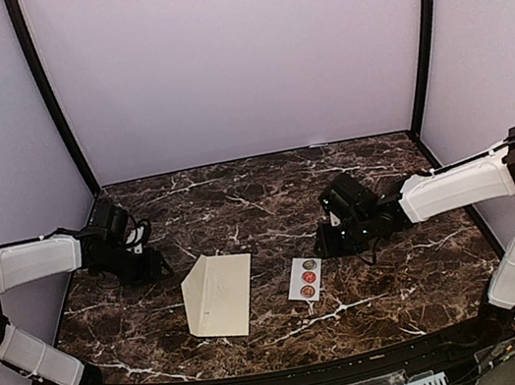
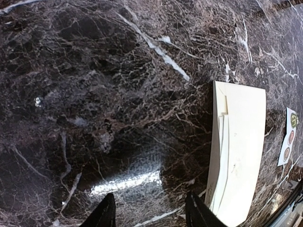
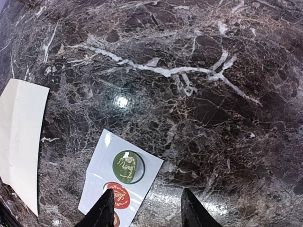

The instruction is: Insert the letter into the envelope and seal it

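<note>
The cream envelope (image 1: 221, 296) lies flat on the marble table (image 1: 259, 202), near the front middle. It also shows in the left wrist view (image 2: 239, 146), with layered paper edges along its left side, and in the right wrist view (image 3: 21, 137). No separate letter sheet shows. My left gripper (image 1: 156, 265) is open and empty, low over bare marble to the left of the envelope (image 2: 150, 215). My right gripper (image 1: 331, 239) is open and empty, just right of the sticker strip (image 3: 147, 213).
A small white sticker strip (image 1: 305, 278) with a green and two red round seals lies right of the envelope. It shows in the right wrist view (image 3: 120, 177), partly under my right gripper's left fingertip (image 3: 104, 210), and in the left wrist view (image 2: 289, 137). Purple walls enclose the table.
</note>
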`<action>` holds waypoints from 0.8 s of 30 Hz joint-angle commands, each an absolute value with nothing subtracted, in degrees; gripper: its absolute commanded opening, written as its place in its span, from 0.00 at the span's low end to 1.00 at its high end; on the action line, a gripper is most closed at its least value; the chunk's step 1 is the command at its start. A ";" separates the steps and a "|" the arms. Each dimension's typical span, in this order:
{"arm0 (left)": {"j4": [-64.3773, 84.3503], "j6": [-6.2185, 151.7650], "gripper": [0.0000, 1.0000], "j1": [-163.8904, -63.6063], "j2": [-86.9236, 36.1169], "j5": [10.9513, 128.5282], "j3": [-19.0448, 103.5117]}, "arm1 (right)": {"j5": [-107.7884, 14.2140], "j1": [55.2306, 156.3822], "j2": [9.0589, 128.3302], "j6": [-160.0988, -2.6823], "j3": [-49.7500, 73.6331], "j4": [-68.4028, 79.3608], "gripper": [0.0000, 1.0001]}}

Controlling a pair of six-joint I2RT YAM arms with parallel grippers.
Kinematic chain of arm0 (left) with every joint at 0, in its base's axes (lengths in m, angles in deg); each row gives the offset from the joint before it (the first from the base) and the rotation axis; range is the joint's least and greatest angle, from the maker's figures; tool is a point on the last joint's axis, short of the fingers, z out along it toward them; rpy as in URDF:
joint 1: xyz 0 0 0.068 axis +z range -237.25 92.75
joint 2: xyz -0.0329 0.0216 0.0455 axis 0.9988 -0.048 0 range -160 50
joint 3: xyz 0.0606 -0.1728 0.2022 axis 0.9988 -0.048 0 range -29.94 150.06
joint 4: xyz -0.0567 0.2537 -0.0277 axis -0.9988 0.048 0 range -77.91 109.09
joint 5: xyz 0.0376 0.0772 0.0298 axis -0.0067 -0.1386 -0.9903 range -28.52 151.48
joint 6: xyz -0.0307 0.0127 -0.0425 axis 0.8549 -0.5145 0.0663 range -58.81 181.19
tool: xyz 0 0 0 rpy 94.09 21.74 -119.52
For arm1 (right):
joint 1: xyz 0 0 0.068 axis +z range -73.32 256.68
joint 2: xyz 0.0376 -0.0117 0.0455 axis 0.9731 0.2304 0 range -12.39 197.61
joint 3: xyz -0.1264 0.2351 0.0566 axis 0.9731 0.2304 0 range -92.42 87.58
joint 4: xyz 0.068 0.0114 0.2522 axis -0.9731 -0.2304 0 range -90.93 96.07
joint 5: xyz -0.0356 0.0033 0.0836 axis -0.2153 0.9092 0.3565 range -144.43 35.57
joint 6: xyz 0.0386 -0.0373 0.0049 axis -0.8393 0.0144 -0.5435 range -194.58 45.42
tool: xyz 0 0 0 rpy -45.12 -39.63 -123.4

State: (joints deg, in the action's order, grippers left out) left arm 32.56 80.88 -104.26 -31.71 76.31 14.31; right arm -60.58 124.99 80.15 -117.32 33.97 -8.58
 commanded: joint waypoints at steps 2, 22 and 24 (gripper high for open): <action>31.84 79.45 0.46 -104.19 -32.55 82.91 13.03 | -59.11 124.58 83.85 -117.67 32.88 -5.96 0.43; 29.58 78.76 0.29 -111.60 -36.80 88.77 13.25 | -54.69 124.62 88.53 -117.03 30.30 -3.09 0.24; 29.50 78.77 0.27 -112.31 -36.97 88.95 13.22 | -54.64 124.66 88.79 -117.04 30.30 -2.98 0.22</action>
